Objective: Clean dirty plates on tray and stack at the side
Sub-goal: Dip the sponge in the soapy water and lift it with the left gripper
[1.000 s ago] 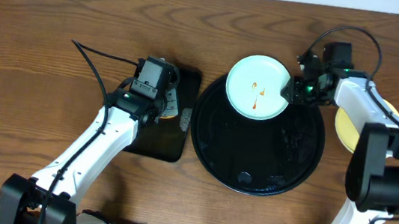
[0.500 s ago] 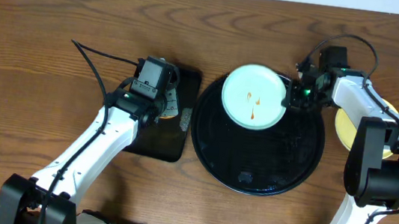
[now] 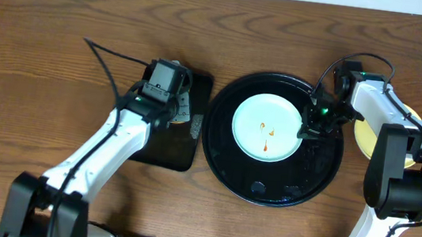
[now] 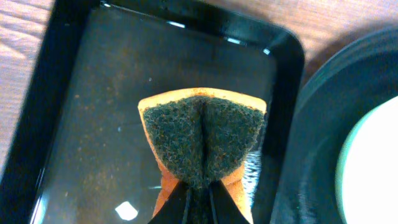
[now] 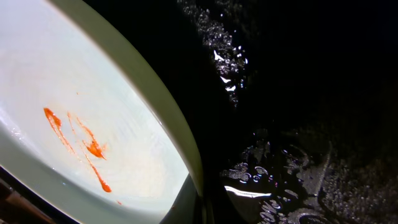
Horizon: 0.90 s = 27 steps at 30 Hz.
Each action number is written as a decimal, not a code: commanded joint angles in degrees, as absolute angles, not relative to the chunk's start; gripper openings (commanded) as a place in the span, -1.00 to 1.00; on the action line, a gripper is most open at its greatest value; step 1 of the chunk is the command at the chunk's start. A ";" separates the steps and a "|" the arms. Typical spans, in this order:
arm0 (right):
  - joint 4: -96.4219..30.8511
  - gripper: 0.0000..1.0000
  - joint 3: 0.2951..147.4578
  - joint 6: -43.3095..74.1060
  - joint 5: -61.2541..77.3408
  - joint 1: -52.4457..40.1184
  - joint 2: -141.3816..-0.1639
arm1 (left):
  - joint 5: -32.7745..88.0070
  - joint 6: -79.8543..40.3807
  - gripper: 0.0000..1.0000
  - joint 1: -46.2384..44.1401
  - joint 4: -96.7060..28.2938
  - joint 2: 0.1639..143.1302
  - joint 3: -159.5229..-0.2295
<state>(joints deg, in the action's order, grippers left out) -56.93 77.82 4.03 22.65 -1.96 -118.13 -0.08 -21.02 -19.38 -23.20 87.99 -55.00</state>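
Note:
A pale mint-green plate (image 3: 267, 127) with orange-red sauce smears (image 5: 81, 146) lies near the middle of the round black tray (image 3: 266, 190). My right gripper (image 3: 307, 129) is shut on the plate's right rim, which also shows in the right wrist view (image 5: 202, 208). A pale yellow plate (image 3: 364, 138) lies on the table right of the tray, partly hidden by my right arm. I see no second mint plate. My left gripper (image 4: 199, 194) is shut on an orange sponge with a dark green scrub face (image 4: 202, 140), held over the rectangular black tray (image 4: 81, 124).
The rectangular tray (image 3: 179, 156) sits just left of the round tray, nearly touching it. The round tray's floor is wet with droplets (image 5: 298, 137). The left arm's cable (image 3: 110, 63) loops over the wood table. A white wall edge runs along the far side.
My right gripper has drawn the mint plate from the tray's far rim toward its middle and brought it down. The left arm has barely shifted, still gripping the sponge.

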 commanded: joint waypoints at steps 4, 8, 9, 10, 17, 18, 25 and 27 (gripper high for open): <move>-57.01 -0.97 77.45 3.14 21.23 -2.90 -116.40 | 6.90 -9.04 -0.85 -19.31 -20.47 96.90 -54.37; -57.01 -0.97 77.45 3.14 21.23 -3.09 -116.40 | 7.05 -7.22 -0.85 -19.29 -19.09 102.19 -54.37; -57.04 -0.97 77.45 3.14 21.23 -3.09 -116.40 | 6.61 -7.09 -0.85 -19.29 -18.65 103.53 -54.37; -57.01 -0.97 77.45 3.14 21.21 -3.09 -116.40 | 5.89 -7.11 -0.85 -19.29 -18.22 104.31 -54.37; -57.01 -0.97 77.45 3.14 21.23 -3.09 -116.40 | 5.28 -18.81 -0.85 -19.29 -14.06 104.90 -54.57; -57.04 -0.97 77.45 3.14 21.23 -3.09 -116.40 | 8.34 -18.76 -0.85 -19.29 -12.91 104.90 -54.57; -57.45 -0.97 77.45 3.11 21.21 -3.09 -116.40 | 7.90 -18.76 -0.85 -18.70 -11.29 104.27 -55.42; -57.47 -0.97 77.45 3.11 21.21 -3.09 -116.40 | 7.90 -18.74 -0.85 -18.37 -11.99 102.69 -55.83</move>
<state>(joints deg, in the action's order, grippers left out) -57.30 77.82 3.86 21.30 -2.39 -117.91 7.79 -17.78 -18.96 -10.96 103.35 -55.05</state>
